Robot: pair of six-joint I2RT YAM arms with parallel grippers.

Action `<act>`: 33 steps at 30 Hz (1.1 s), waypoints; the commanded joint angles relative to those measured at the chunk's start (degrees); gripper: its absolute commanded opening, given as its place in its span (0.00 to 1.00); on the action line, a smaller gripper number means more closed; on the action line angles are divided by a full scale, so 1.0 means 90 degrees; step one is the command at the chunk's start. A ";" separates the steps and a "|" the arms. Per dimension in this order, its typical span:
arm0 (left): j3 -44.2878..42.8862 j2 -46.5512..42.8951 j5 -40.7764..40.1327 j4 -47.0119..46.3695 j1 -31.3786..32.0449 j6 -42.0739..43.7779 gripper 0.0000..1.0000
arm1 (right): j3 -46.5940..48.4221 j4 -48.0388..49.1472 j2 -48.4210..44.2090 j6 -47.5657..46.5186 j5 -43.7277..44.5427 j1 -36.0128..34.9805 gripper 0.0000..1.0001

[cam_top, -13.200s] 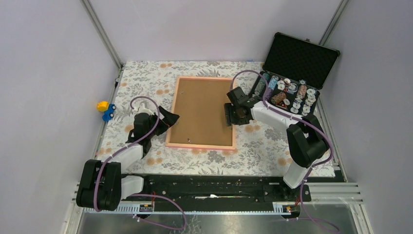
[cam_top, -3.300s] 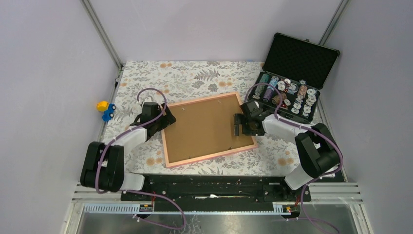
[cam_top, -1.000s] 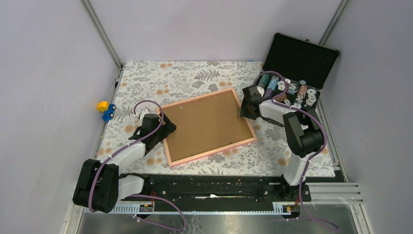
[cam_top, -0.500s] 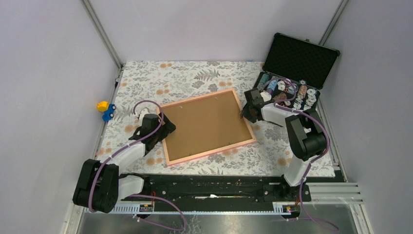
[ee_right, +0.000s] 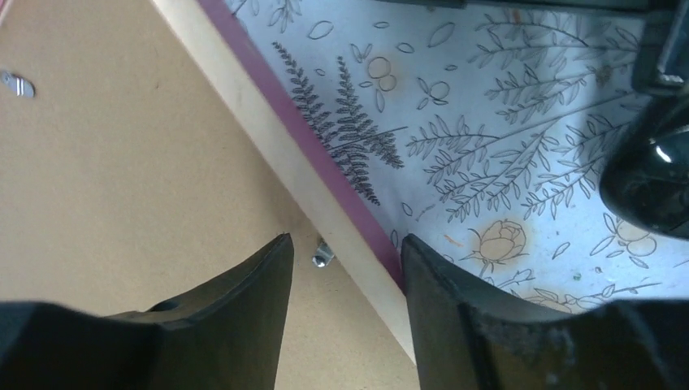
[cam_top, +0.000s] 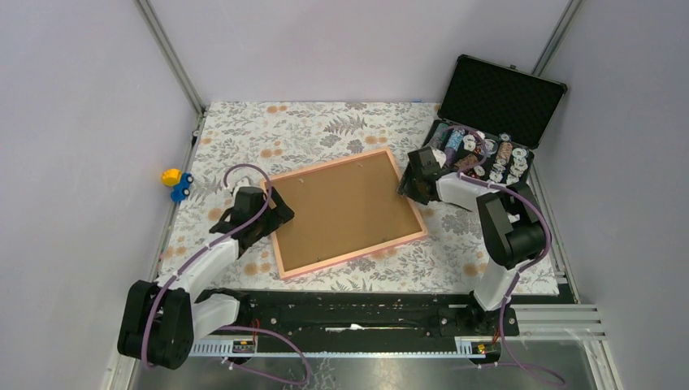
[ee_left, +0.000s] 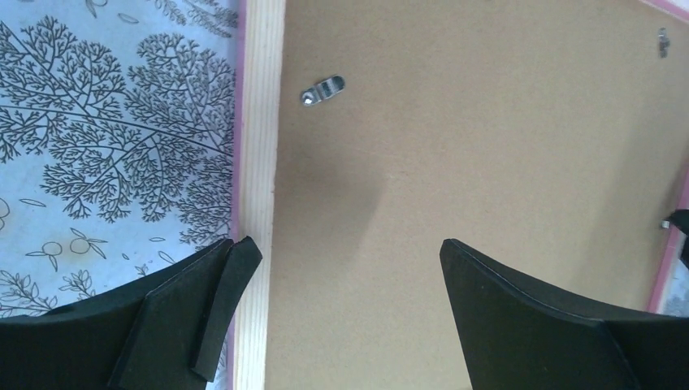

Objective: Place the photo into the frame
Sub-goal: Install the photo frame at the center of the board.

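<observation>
The frame (cam_top: 353,253) lies face down and skewed on the floral cloth, its brown board (cam_top: 341,207) facing up. The photo is not in view. My left gripper (cam_top: 276,213) is open at the frame's left edge. In the left wrist view (ee_left: 345,244) its jaws stand wide apart, one over the pale wood rim (ee_left: 258,162) and one over the board. My right gripper (cam_top: 409,188) is open at the right edge. In the right wrist view (ee_right: 345,240) its jaws straddle the rim (ee_right: 248,97) and a small metal tab (ee_right: 322,256). Another tab (ee_left: 322,88) shows on the left side.
An open black case (cam_top: 500,97) with several rows of chips (cam_top: 479,158) stands at the back right, close behind my right gripper. A small yellow and blue toy (cam_top: 175,183) lies at the cloth's left edge. Grey walls close in the table on three sides.
The frame has been turned from lying straight to lying skewed. In the last second it has barely shifted. My right gripper has settled at the right edge; my left stays at the left edge.
</observation>
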State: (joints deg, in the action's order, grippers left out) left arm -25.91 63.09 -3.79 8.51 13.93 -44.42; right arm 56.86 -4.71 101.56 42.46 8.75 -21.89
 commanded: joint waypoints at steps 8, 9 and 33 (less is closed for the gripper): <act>-0.1604 0.0097 0.0103 0.1872 0.1020 -0.0507 0.99 | 0.0789 -0.1220 0.0646 -0.1416 -0.0100 -0.0164 0.58; -0.1628 0.0021 -0.0065 0.2054 0.1212 -0.0614 0.99 | 0.0796 -0.1217 0.0670 -0.1384 -0.0082 -0.0165 0.53; -0.0916 0.0548 -0.0520 0.0604 0.4340 -0.2327 0.99 | 0.0509 -0.0852 -0.0198 -0.1500 -0.0726 -0.0165 0.77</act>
State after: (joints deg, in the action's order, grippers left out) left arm -35.94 70.50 -7.05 19.77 54.24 -66.61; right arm 60.62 -11.20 102.48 31.29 2.22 -23.46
